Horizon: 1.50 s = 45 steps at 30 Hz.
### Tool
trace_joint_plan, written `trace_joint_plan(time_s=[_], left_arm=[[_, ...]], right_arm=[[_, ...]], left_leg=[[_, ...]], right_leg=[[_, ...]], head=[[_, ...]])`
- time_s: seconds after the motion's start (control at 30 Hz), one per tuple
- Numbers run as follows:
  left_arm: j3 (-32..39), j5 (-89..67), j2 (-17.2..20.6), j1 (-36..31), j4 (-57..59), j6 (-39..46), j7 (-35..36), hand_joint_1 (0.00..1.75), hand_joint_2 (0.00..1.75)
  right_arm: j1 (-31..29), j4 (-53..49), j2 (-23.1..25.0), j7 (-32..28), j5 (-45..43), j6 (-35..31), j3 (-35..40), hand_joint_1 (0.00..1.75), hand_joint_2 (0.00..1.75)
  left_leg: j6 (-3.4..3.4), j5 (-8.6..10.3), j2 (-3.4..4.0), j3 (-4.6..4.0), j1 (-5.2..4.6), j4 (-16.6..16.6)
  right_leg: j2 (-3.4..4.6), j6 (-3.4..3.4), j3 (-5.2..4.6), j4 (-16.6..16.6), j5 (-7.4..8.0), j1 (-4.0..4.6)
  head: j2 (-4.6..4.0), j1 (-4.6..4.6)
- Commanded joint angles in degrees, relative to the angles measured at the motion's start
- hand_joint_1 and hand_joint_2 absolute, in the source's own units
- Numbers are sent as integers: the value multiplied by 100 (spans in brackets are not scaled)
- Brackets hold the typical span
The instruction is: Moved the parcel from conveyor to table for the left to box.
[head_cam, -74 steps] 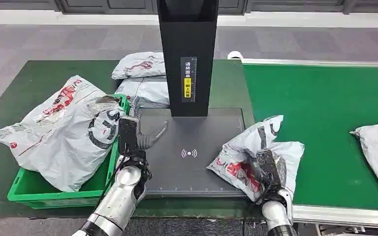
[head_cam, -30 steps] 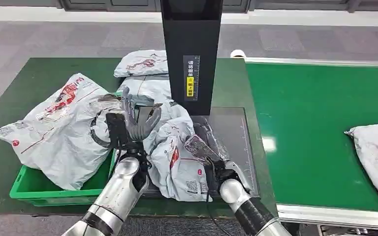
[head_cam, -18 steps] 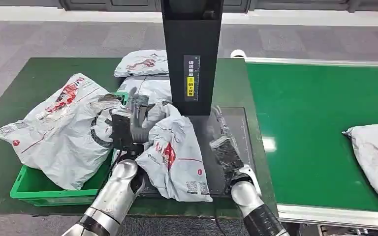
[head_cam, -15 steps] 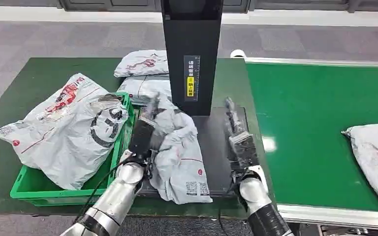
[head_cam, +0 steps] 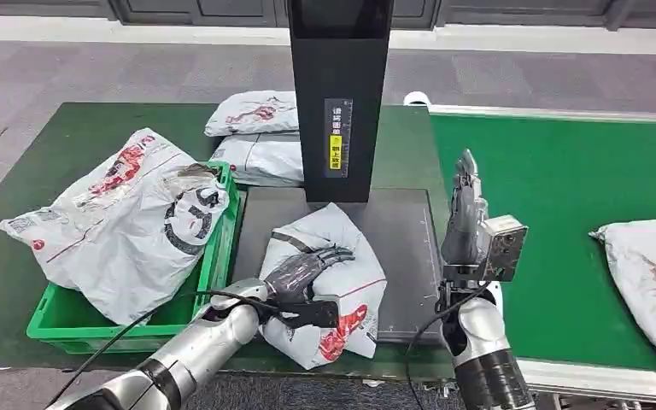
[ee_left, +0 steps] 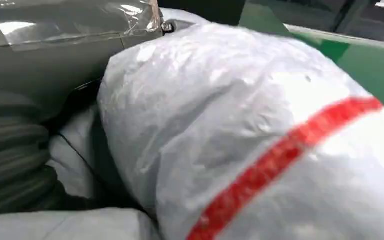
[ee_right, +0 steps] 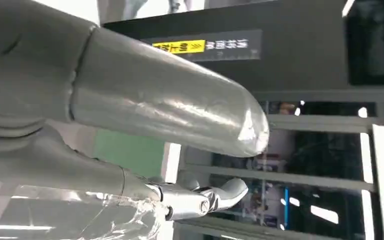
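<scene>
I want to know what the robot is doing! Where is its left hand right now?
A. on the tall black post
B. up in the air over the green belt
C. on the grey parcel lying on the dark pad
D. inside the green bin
C: the left hand lies on top of the grey parcel, which sits on the dark pad next to the green bin.

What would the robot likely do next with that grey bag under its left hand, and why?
Probably close the left hand around the parcel and lift it toward the green crate. The hand already rests on top of the parcel, which lies on the dark scanner pad just beside the crate, and the right hand is raised clear, holding nothing.
</scene>
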Motion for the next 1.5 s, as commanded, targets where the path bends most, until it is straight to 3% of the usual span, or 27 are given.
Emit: trace_joint_plan(time_s=[0.03,0.1,0.13,0.23,0.3,0.4,0.43,0.53,0.57,0.63,0.7,0.83,0.87,0.93,1.07,1.17,1.5], left_arm=[[-28,-55,-2,20,296,377,147,175,175],[-25,-54,5,39,302,379,147,175,175],[99,-28,-6,80,189,833,58,175,175],[1126,530,-182,100,-683,2074,-113,175,175],[1439,642,-107,203,-1499,2395,0,175,175],[2376,1121,-205,631,-3178,4713,-582,175,175],[2841,1292,-325,890,-3813,4795,-888,175,175],[2740,1334,-215,1033,-4042,4795,-760,175,175],[3573,1788,-692,1199,-4821,4795,-1353,175,175],[4186,1539,-932,1467,-5907,4795,-1353,175,175],[4502,1491,-994,1561,-6270,4795,-1353,175,175],[4938,1199,-1131,1533,-6338,4795,-1353,175,175],[5018,1065,-1162,1522,-6385,4795,-1353,175,175],[5302,428,-1274,1504,-6719,4795,-1353,175,175],[5958,-1018,-1461,1405,-7125,4795,-1353,175,175],[6492,-2436,-1510,1291,-6673,4795,-1353,175,175],[6558,-2243,-1557,1206,-6613,4795,-1353,175,175]], right_arm=[[418,-499,-16,34,28,-58,-392,0,0],[408,-496,-14,35,31,-58,-389,0,0],[391,-462,-6,39,59,-93,-392,0,0],[687,-733,44,66,94,-162,-447,0,0],[726,-711,53,72,97,-162,-396,0,0],[718,-503,54,113,41,-239,-235,0,0],[665,-351,53,64,-26,-272,-163,0,0],[626,-279,44,22,-55,-305,-128,0,0],[585,-210,10,32,-88,-268,-58,0,0],[490,14,-7,23,-150,-212,50,0,0],[452,146,-8,-32,-190,-200,117,0,0],[597,52,-77,-103,-251,-242,182,0,0],[635,32,-91,-108,-259,-247,190,0,0],[728,13,-121,-114,-275,-237,251,0,0],[714,133,-65,-128,-290,-223,318,0,0],[757,131,-39,-146,-269,-294,331,0,0],[789,81,-47,-144,-265,-307,326,0,0]], left_leg=[[5,8,19,-15,-2,-3],[6,12,25,-18,-9,-6],[8,19,34,-23,-12,-15],[3,11,18,-12,-12,-5],[1,12,13,-21,-7,3],[-3,16,27,-46,-4,10],[-5,19,43,-55,-4,6],[-12,18,68,-65,-3,0],[-10,16,76,-62,-4,-3],[-9,15,72,-78,-1,2],[-8,12,77,-84,0,9],[-7,13,106,-86,-4,-7],[-12,15,82,-87,-2,-6],[-12,19,56,-97,0,-3],[0,21,95,-69,-7,-28],[-11,18,72,-88,-4,-8],[-10,23,53,-95,-2,-5]], right_leg=[[-7,0,-17,-4,11,0],[-6,0,-23,-5,16,-3],[-8,-1,-31,-11,23,-6],[-10,1,-17,-2,12,-2],[-13,-2,-28,2,13,3],[1,-5,-61,8,17,6],[10,-9,-74,6,24,6],[43,-15,-97,4,33,6],[43,-16,-97,2,31,5],[40,-14,-108,2,30,8],[49,-13,-113,8,30,9],[65,-14,-123,-1,34,5],[53,-16,-119,1,30,5],[33,-14,-121,2,29,7],[28,-16,-102,-20,35,7],[43,-14,-117,-1,31,4],[21,-14,-122,-1,28,6]], head=[[0,-2],[0,0],[0,-2],[0,-2],[0,-2],[0,-2],[0,-2],[0,-2],[0,-2],[0,-2],[0,-2],[0,0],[0,-2],[0,-2],[0,-2],[0,-2],[0,-2]])
